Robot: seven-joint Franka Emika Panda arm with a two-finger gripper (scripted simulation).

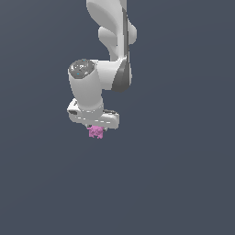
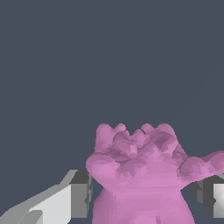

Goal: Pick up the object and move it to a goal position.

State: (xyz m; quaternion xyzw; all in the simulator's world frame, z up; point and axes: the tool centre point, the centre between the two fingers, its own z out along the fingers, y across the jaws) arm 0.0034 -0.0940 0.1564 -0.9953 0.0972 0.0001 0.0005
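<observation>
Currently: pink toy point(image 2: 142, 175) sits directly between my pincer point(image 1: 97, 130) fingers point(image 2: 78, 194), which close against both its sides, hanging just beneath my hand, no goal marker visible.

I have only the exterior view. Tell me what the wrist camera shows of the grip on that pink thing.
Observer: The pink figure sits between the two fingers; one finger's dark pad lies against its side.
Operator: Describe its shape. From here it is a speck under the gripper.
Observer: It is lumpy, with a row of small knobs along one edge and a rounded body.
Operator: Report the other finger.
Observer: The second pad is at the figure's opposite side, and a knobby limb reaches out over it.
Operator: Say what else is around it.
Observer: Only plain dark grey background; the wrist view shows no goal marker.
</observation>
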